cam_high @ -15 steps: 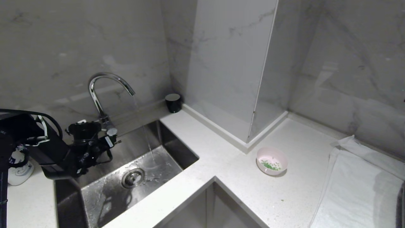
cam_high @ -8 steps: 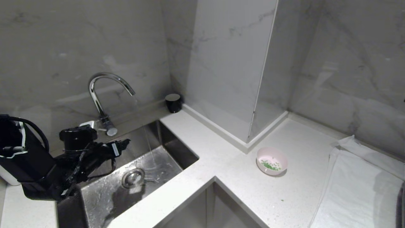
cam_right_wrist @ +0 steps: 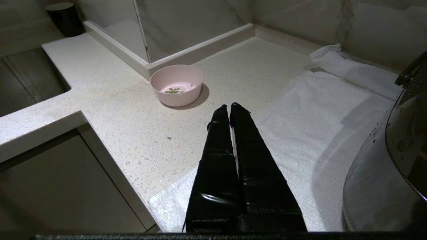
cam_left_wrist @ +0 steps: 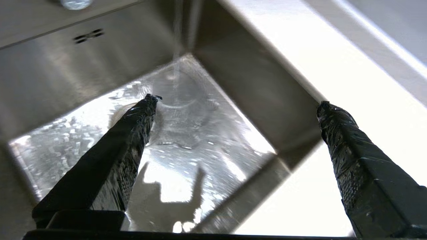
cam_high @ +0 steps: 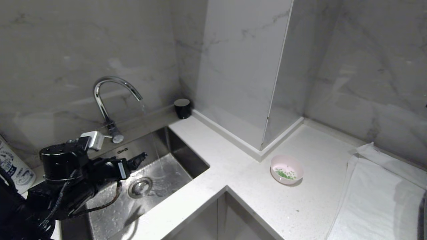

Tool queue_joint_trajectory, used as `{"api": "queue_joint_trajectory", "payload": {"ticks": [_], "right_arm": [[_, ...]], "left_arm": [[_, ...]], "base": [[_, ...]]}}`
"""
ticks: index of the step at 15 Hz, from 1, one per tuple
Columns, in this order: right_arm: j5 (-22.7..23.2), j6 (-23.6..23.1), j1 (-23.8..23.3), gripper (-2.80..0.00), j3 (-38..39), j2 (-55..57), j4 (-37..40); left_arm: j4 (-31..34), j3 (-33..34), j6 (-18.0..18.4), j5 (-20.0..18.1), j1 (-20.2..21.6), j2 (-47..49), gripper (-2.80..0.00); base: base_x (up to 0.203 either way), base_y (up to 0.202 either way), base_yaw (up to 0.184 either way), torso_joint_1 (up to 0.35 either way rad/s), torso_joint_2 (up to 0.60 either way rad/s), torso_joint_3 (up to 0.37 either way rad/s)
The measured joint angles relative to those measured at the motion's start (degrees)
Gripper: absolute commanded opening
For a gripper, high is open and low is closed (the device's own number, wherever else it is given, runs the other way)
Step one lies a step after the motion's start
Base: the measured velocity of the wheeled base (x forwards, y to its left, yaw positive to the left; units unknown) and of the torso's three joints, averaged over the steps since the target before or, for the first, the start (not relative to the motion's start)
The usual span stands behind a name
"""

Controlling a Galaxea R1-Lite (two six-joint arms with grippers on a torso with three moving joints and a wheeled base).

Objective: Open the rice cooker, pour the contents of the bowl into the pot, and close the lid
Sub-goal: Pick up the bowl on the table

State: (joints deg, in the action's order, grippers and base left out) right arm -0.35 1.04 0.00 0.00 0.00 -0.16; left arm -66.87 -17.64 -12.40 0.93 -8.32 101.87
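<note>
**Where things sit on our counter**

We see the sink (cam_high: 146, 180) sunk into the countertop (cam_high: 240, 186) at left, the faucet (cam_high: 110, 100) behind it. A cup (cam_high: 182, 108) stands at the sink's back corner by the wall. The bowl (cam_high: 286, 169) rests on the counter to the right, before the wall column (cam_high: 243, 73), with the greens (cam_high: 284, 173) inside. A towel (cam_high: 377, 200) lies farther right.

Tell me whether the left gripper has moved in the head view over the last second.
Yes. The left gripper, open, has swung away from the faucet base, forward and higher, out over the sink toward the running water.
</note>
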Motion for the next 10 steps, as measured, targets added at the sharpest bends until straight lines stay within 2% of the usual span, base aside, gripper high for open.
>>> {"api": "queue_joint_trajectory", "payload": {"ticks": [2,4,8,9,10], "right_arm": [[0.0,0.0,0.0,-2.80,0.0,0.0,0.0],[0.0,0.0,0.0,-2.80,0.0,0.0,0.0],[0.0,0.0,0.0,-2.80,0.0,0.0,0.0],[0.0,0.0,0.0,-2.80,0.0,0.0,0.0],[0.0,0.0,0.0,-2.80,0.0,0.0,0.0]], "left_arm": [[-0.3,4.9,0.6,-1.0,-0.4,-5.4,0.00],[-0.3,10.3,3.6,-1.1,-0.6,-11.3,0.00],[0.5,15.9,9.5,-0.3,0.5,-23.1,0.00],[1.9,16.8,10.9,0.4,1.1,-26.7,-2.80],[3.8,17.2,12.1,1.3,1.6,-30.4,-2.80]], "base": [[0.000,0.000,0.000,0.000,0.00,0.000],[0.000,0.000,0.000,0.000,0.00,0.000],[0.000,0.000,0.000,0.000,0.00,0.000],[0.000,0.000,0.000,0.000,0.00,0.000],[0.000,0.000,0.000,0.000,0.00,0.000]]}}
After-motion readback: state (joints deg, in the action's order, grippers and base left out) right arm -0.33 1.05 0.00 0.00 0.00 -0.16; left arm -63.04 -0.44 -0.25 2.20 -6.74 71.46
